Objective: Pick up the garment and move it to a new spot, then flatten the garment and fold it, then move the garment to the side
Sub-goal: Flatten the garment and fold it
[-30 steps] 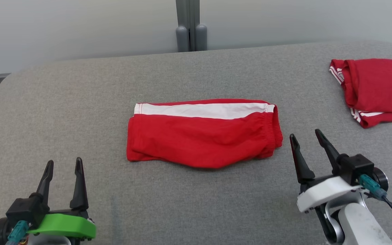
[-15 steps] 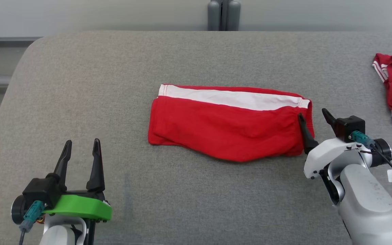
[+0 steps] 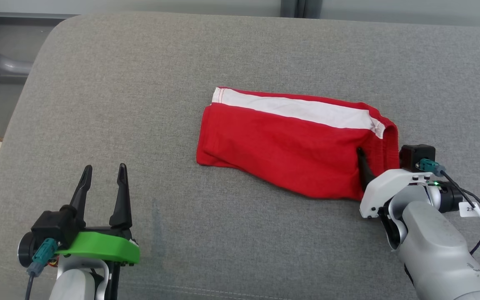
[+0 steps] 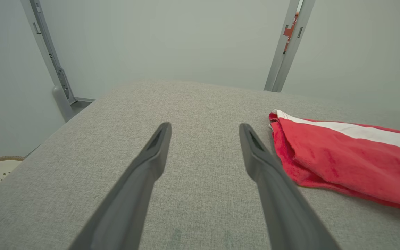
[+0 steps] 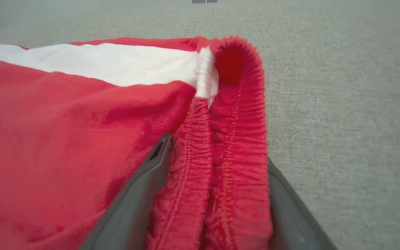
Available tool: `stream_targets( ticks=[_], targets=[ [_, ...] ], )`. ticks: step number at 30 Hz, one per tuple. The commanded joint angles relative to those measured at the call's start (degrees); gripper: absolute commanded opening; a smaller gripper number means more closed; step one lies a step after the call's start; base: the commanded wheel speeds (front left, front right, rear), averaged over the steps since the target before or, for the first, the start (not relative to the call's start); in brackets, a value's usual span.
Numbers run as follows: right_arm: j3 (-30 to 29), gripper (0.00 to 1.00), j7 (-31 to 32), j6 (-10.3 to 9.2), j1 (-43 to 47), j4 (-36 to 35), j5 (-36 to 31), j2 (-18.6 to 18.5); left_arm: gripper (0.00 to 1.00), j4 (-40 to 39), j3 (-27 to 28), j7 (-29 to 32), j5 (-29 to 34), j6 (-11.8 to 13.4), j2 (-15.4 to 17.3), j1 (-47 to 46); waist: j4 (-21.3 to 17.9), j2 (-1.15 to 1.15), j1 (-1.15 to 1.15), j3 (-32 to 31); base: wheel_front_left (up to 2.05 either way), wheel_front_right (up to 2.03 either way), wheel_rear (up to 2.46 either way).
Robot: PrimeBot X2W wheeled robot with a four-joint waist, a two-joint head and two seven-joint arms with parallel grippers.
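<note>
Shorts (image 3: 290,141), red, white band, folded: centre-right of the grey cushion (image 3: 140,83). Right pincer (image 3: 379,156): wide, astride the elastic waistband end, one finger atop the cloth, not clamped. Left pincer (image 3: 104,168): wide, empty, over the near-left corner.

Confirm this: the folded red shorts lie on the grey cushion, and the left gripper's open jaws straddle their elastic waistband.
Wrong arm. The folded red shorts lie on the grey cushion, but it is the right gripper whose open jaws straddle their elastic waistband, as the right wrist view shows.
</note>
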Motion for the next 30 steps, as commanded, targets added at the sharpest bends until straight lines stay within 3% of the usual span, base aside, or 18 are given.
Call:
stream_targets(
  ticks=[1,2,3,4,13,18,23,30],
  targets=[
    [0.81,1.0,0.05,-0.01,-0.28,0.86,0.87,0.16,1.0,0.05,-0.01,0.02,-0.53,-0.19,0.31,-1.16,-0.01,0.0,0.0,0.02,0.0,0.0,0.0],
    [1.19,0.68,0.05,-0.01,-0.49,1.31,1.92,0.27,1.0,0.1,0.0,0.02,-0.55,-0.2,0.36,-1.13,-0.05,0.0,0.0,0.01,0.0,0.0,0.0],
    [1.56,0.14,0.07,-0.01,-0.73,1.62,2.49,0.33,1.0,0.17,-0.03,0.02,-0.56,-0.2,0.38,-1.12,-0.09,0.0,0.0,0.01,0.0,0.0,0.0],
    [2.09,0.0,0.09,-0.01,-0.98,1.98,3.07,0.1,1.0,0.25,-0.04,0.02,-0.57,-0.2,0.42,-1.13,-0.13,0.0,0.0,0.02,0.0,0.0,0.0],
    [5.12,0.0,0.0,-0.07,-0.13,0.43,6.65,-5.78,1.0,0.88,0.96,0.02,-0.12,-0.19,0.78,0.29,-2.39,0.0,0.0,-1.85,0.0,0.0,0.0],
    [7.65,0.0,1.15,-0.07,0.82,-0.15,9.59,-11.98,1.0,0.7,1.1,0.02,0.24,-0.2,0.79,1.02,-3.83,0.0,0.0,-3.17,0.0,0.0,0.0],
    [11.27,0.0,7.14,-0.06,0.1,-2.96,14.02,-16.86,1.0,0.53,1.09,0.02,0.3,-0.2,0.66,1.51,-5.19,0.0,0.0,-3.76,0.0,0.0,0.0],
    [17.06,0.0,18.4,-0.05,-2.21,-13.39,24.25,-18.66,1.0,0.88,0.62,0.02,0.35,-0.2,0.17,2.25,-6.72,0.0,0.0,-4.6,0.0,0.0,0.0]
  ],
)
